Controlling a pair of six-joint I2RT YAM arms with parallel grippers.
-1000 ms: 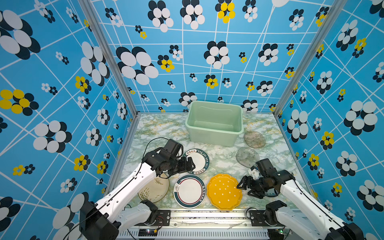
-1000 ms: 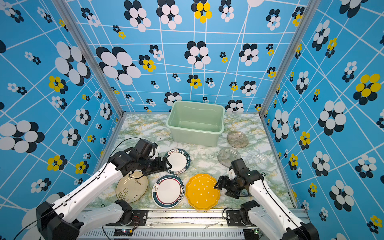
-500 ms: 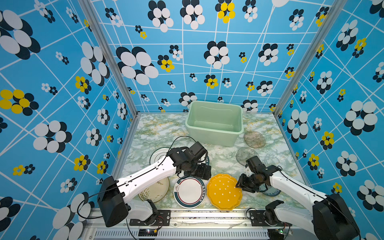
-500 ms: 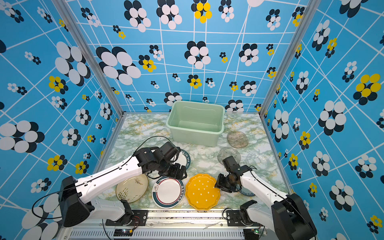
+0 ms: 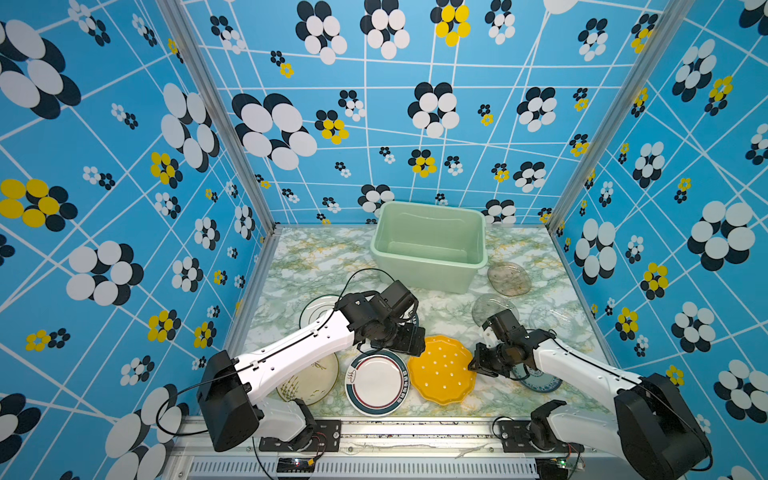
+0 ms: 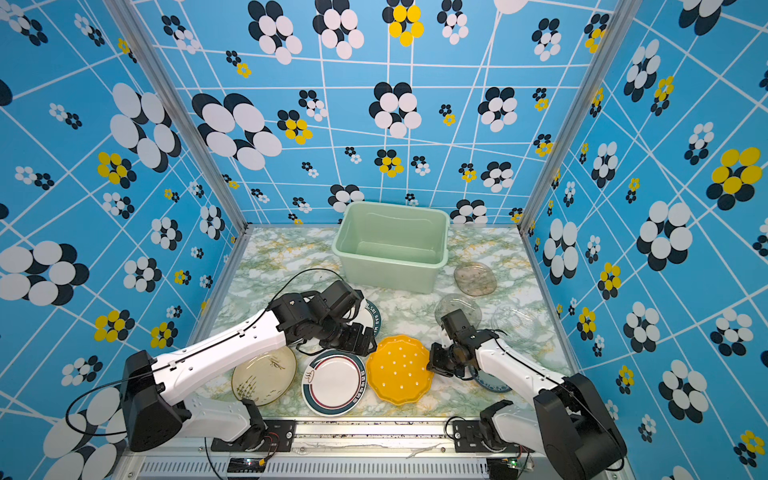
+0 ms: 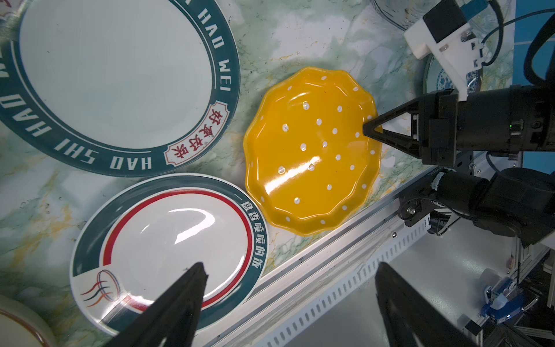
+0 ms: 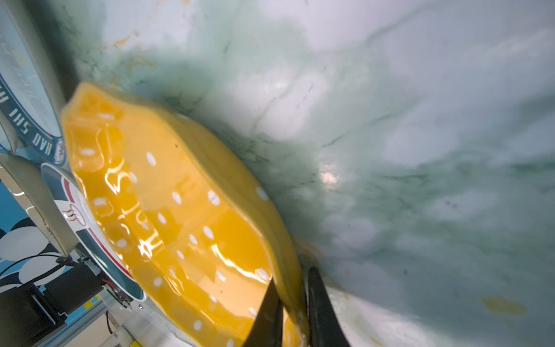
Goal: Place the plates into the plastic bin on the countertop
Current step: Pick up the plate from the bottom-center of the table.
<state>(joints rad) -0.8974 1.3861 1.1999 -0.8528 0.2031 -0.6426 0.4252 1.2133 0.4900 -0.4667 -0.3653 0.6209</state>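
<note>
The yellow scalloped dotted plate (image 5: 441, 370) (image 7: 312, 150) lies near the countertop's (image 5: 316, 266) front edge. My right gripper (image 5: 473, 365) (image 8: 292, 278) is shut on its right rim, one finger on each face. My left gripper (image 5: 409, 345) (image 7: 289, 267) hangs open and holds nothing, just left of that plate, above a white plate with a dark rim and red ring (image 5: 377, 382). The mint plastic bin (image 5: 424, 274) stands empty at the back. A second dark-rimmed white plate (image 7: 114, 75) lies under my left arm.
A cream plate with plant drawings (image 5: 309, 380) and another white plate (image 5: 318, 309) lie at the left. Clear glass plates (image 5: 509, 278) (image 5: 492, 307) lie right of the bin. A blue-white plate (image 5: 538, 380) sits under my right arm. An aluminium frame (image 5: 374, 428) edges the front.
My right gripper has moved left to the yellow plate and shut on its rim. My left arm has swung right, from the left plates towards the middle, staying open.
</note>
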